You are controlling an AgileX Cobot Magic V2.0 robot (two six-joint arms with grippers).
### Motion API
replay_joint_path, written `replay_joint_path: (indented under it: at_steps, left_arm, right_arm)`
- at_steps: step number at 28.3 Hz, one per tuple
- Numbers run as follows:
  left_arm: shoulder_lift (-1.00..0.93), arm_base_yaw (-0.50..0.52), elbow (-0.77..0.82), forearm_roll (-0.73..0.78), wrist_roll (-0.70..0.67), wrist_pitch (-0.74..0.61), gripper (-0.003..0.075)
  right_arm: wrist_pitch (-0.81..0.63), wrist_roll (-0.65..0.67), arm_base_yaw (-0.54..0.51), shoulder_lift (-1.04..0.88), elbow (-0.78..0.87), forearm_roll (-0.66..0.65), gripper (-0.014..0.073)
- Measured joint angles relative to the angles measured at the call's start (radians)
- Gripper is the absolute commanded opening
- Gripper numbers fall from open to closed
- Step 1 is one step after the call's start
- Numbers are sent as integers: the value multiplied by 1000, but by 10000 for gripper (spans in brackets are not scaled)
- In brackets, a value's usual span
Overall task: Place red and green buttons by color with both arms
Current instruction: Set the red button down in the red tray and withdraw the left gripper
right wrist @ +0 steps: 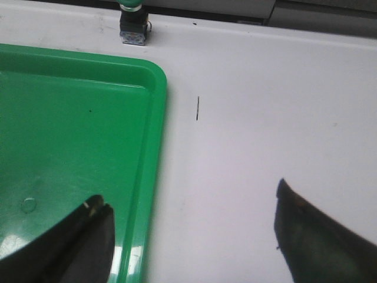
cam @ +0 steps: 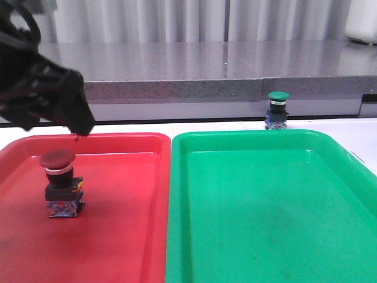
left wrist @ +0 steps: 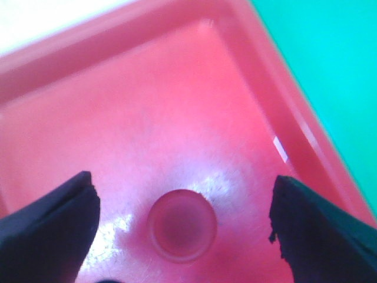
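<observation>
The left gripper hangs spread and empty above the red tray; the red button stands upright in that tray, right under it. The right gripper is spread, straddling the green tray's edge, the green button on the table well ahead.

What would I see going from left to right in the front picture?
Black left gripper → dark red mushroom-cap button in the red plastic tray → green plastic tray → dark green push-button on the white table.
</observation>
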Motion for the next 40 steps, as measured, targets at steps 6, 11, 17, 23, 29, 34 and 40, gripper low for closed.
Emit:
replay_joint_path:
  at_steps: [6, 11, 17, 23, 29, 34, 40]
  left_arm:
    - [-283, 0, -7, 2, 0, 86, 575]
    - [-501, 0, 31, 2, 0, 162, 575]
    - [-682, -2, 105, 0, 0, 192, 574]
    - [-712, -2, 114, 0, 0, 199, 573]
    - [-712, -2, 114, 0, 0, 200, 565]
    - [-712, -2, 114, 0, 0, 200, 565]
    - [-712, -2, 114, 0, 0, 200, 565]
  right_arm:
    - [0, 0, 0, 0, 0, 0, 579]
    - [0, 0, 0, 0, 0, 0, 579]
    - [0, 0, 0, 0, 0, 0, 579]
    - [-16, 0, 0, 0, 0, 9, 579]
    - [-17, -9, 0, 40, -28, 57, 579]
    - [7, -66, 0, 134, -105, 112, 579]
    - [12, -126, 19, 286, -197, 163, 579]
